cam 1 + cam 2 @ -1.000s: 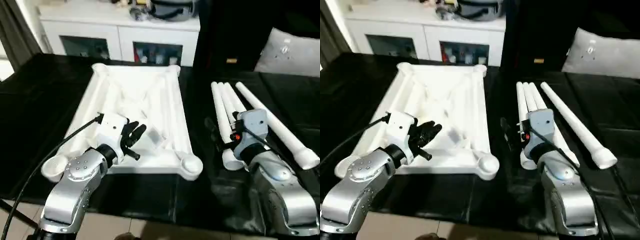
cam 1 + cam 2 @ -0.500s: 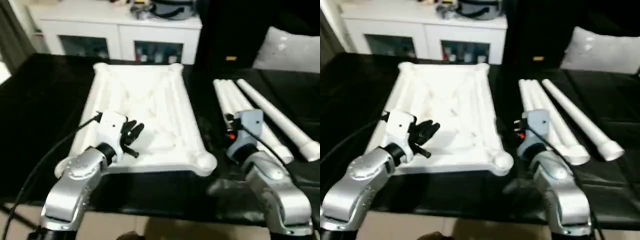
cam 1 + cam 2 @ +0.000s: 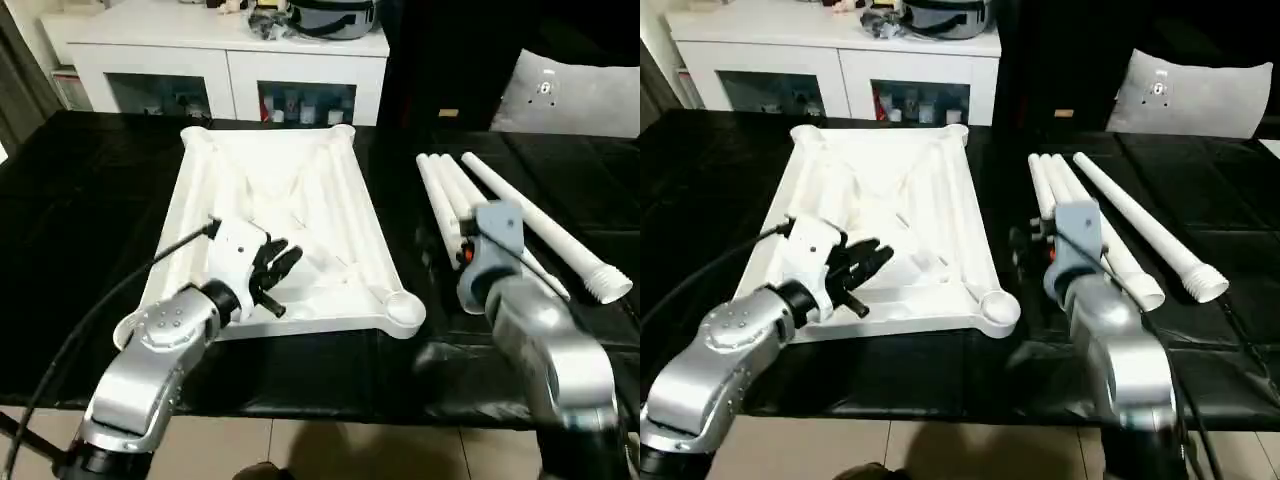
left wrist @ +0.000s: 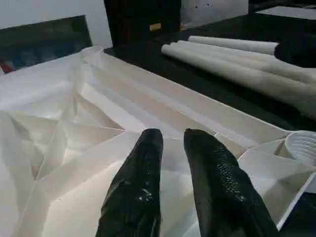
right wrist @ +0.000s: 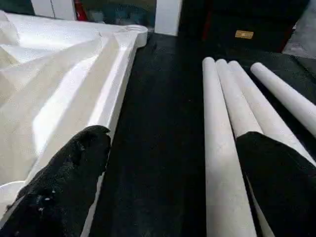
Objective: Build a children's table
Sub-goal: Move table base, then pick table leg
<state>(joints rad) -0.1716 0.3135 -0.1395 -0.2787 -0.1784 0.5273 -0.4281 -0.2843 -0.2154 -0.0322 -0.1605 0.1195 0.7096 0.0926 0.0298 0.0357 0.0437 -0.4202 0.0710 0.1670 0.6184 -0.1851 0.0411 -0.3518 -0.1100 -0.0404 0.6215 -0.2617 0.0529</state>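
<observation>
The children's table top [image 3: 300, 170] lies upside down on the black surface, white ribs up and a round socket [image 3: 405, 311] at its near right corner. Several white legs [image 3: 447, 198] lie side by side to its right, one [image 3: 540, 232] angled a little apart. My left gripper [image 3: 281, 264] hovers over the top's near ribs, its fingers [image 4: 148, 163] a narrow gap apart with nothing between them. My right gripper [image 5: 175, 139] stands wide open above the dark strip between the top's edge and the legs, holding nothing.
A white cabinet [image 3: 230, 55] runs along the back, with a grey cushion [image 3: 570, 95] at the back right. The black cover [image 3: 80, 200] ends at a near edge above the tiled floor. A black cable [image 3: 120, 290] trails from my left wrist.
The whole picture has shifted, so the head camera moved. Both grippers keep their places over the top and beside the legs, and their openings are the same.
</observation>
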